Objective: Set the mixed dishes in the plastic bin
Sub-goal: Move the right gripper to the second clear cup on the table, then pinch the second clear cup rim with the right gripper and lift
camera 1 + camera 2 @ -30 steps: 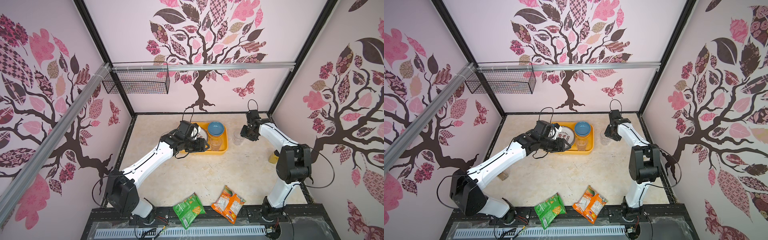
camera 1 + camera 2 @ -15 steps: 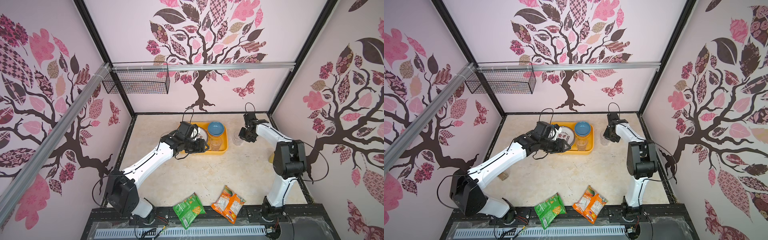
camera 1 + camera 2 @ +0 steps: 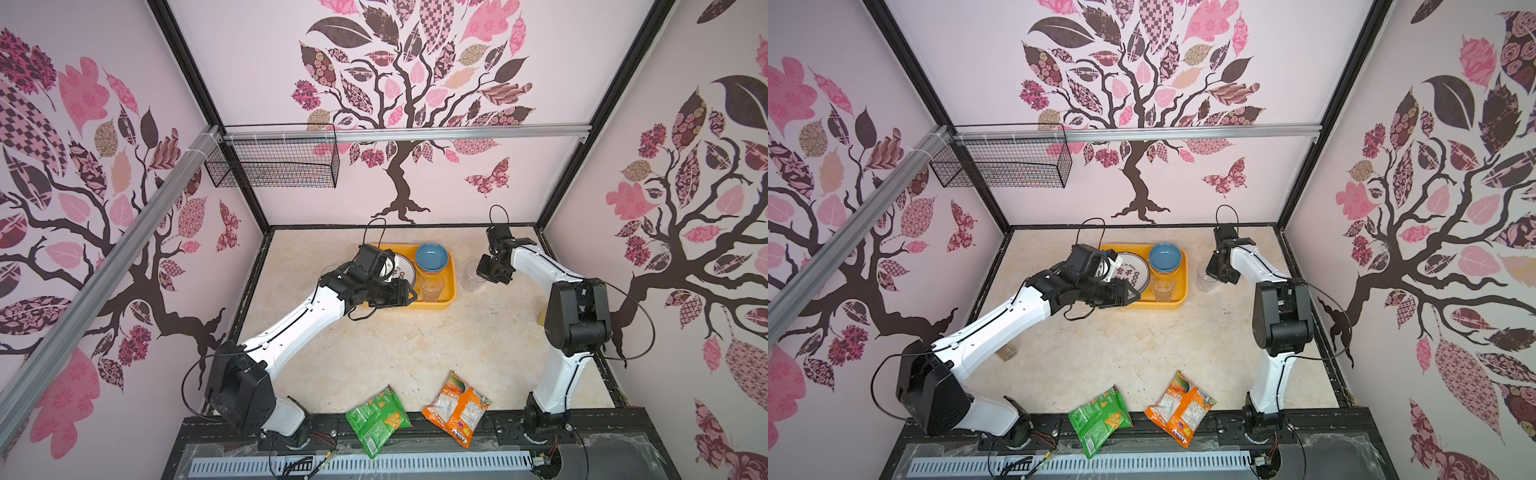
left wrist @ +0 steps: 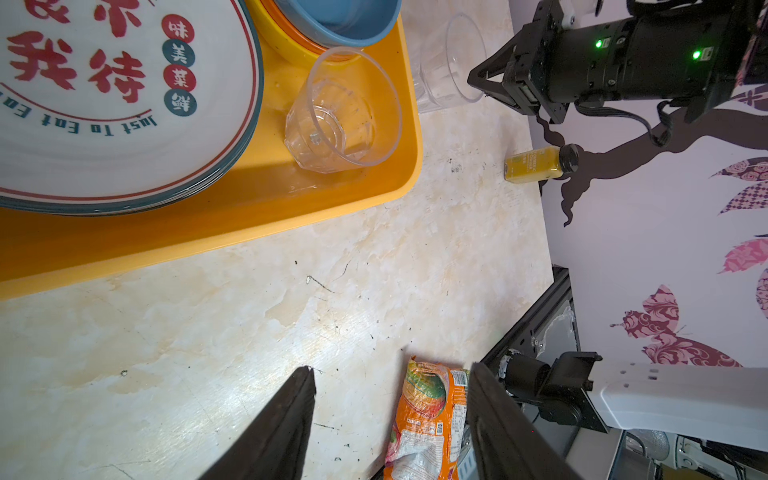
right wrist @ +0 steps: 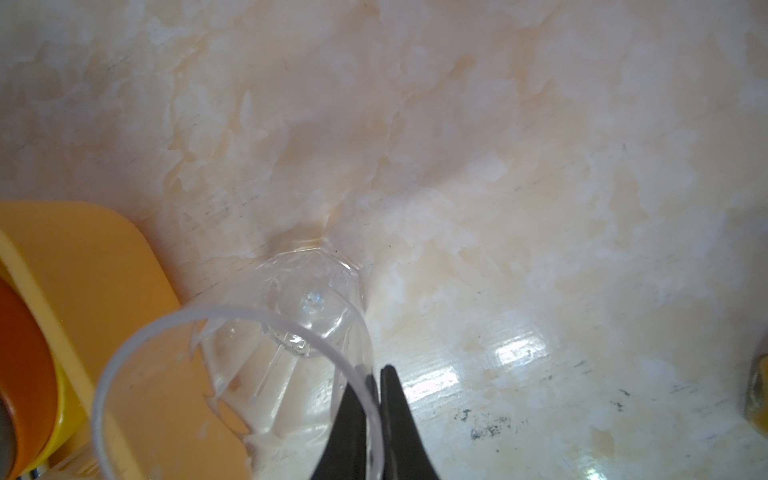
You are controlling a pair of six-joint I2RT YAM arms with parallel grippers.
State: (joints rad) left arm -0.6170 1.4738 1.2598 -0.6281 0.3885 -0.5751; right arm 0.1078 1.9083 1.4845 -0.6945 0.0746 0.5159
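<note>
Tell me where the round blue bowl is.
In both top views the round blue bowl sits in the far right corner of the shallow yellow-orange plastic bin, right of the white printed plate and behind a clear plastic cup.

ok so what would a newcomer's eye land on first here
The yellow-orange bin at the back, holding a lettered plate, a blue bowl and a clear cup. Beside it, the right hand pinches the rim of a second cup on the table. A green snack bag and an orange one lie at the front edge.
</note>
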